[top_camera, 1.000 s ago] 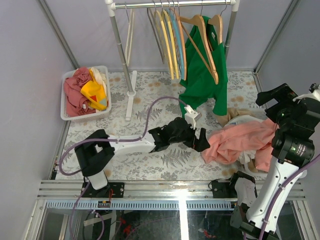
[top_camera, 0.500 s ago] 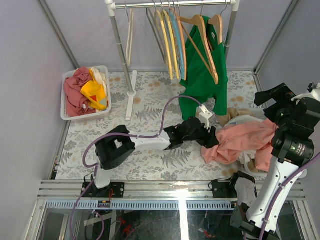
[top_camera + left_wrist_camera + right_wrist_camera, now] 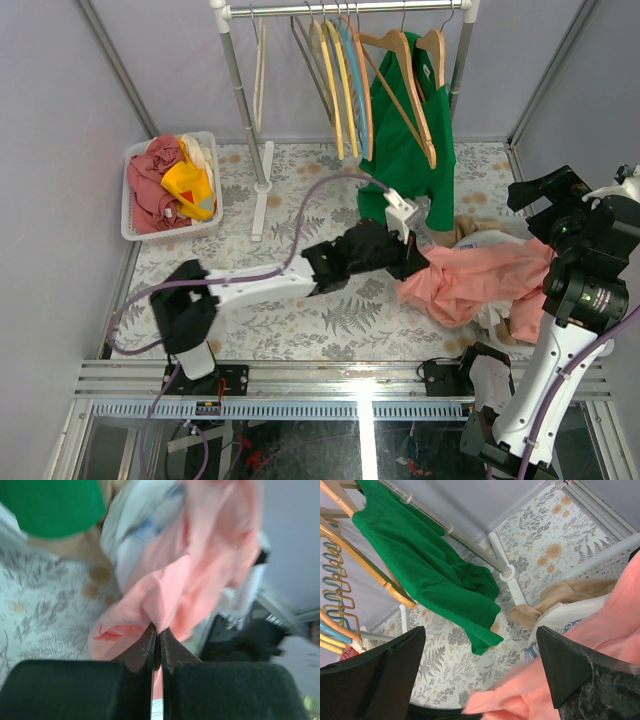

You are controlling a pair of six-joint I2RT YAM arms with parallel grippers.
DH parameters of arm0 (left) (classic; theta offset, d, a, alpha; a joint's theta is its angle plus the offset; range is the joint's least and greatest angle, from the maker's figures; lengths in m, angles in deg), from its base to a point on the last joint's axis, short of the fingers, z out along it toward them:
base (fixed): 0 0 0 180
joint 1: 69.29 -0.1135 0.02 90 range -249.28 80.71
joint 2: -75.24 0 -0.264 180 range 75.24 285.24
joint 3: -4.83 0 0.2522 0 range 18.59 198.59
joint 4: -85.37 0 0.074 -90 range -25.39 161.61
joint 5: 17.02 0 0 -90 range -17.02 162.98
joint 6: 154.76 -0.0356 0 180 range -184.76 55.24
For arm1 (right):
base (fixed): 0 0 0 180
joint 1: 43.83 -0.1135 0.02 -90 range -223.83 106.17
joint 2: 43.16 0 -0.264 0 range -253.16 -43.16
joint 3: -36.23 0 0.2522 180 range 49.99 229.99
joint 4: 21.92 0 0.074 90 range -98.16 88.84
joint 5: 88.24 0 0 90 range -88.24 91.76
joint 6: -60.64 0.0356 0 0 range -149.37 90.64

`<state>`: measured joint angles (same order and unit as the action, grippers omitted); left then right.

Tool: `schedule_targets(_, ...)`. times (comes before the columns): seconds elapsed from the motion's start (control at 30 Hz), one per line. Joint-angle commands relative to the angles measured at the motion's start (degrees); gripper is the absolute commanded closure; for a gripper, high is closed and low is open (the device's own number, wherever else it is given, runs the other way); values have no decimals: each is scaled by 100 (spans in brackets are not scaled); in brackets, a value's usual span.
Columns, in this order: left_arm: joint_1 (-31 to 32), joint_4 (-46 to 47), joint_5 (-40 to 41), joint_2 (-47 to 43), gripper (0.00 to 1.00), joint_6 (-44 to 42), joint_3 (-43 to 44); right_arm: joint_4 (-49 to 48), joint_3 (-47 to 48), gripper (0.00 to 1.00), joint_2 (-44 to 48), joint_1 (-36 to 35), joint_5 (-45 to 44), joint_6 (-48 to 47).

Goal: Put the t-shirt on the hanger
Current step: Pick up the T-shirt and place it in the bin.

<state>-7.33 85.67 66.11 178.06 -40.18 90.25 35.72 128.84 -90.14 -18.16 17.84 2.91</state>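
The salmon-pink t-shirt (image 3: 470, 282) lies crumpled on a pile of clothes at the right of the table. My left gripper (image 3: 414, 262) is at its left edge, shut on a raised fold of the cloth. In the left wrist view the two jaws (image 3: 156, 628) meet with the pink t-shirt (image 3: 200, 575) pinched at their tips. The wooden hanger (image 3: 399, 45) hangs on the rail, in front of a green shirt (image 3: 400, 160). My right gripper (image 3: 542, 203) is held high over the pile, open and empty (image 3: 480, 645), with the t-shirt (image 3: 560, 690) below it.
A white basket (image 3: 133, 226) of red and yellow clothes stands at the back left. The rack's post (image 3: 246, 120) rises mid-table, with thin hangers (image 3: 342, 80) on the rail. Beige and white clothes (image 3: 478, 236) lie under the t-shirt. Grey walls close both sides.
My left gripper reached right to the t-shirt's edge, went from open to shut on a fold, and pulled that fold up slightly. The right arm has not moved.
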Motion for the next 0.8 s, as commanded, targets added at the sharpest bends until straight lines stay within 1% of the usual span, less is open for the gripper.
schedule_targets(0.0, 30, -205, 148, -1338, 100, -260, 276, -239, 330, 0, 23, 10, 273, 152)
schedule_targets(0.17, -2, -684, 253, -2143, 100, -623, 728, -257, 480, 1, -5, 9, 343, 288)
schedule_targets(0.43, -31, -1476, 536, -3178, 100, -1247, 1771, -74, 787, 1, -70, 8, 200, 226)
schedule_targets(0.6, -28, -1690, 905, -3812, 100, -1657, 2134, -60, 669, 1, -37, 9, 194, 230)
schedule_targets(0.77, -26, -2078, 1093, -4025, 100, -2034, 2834, -43, 384, 1, 42, 8, 194, 186)
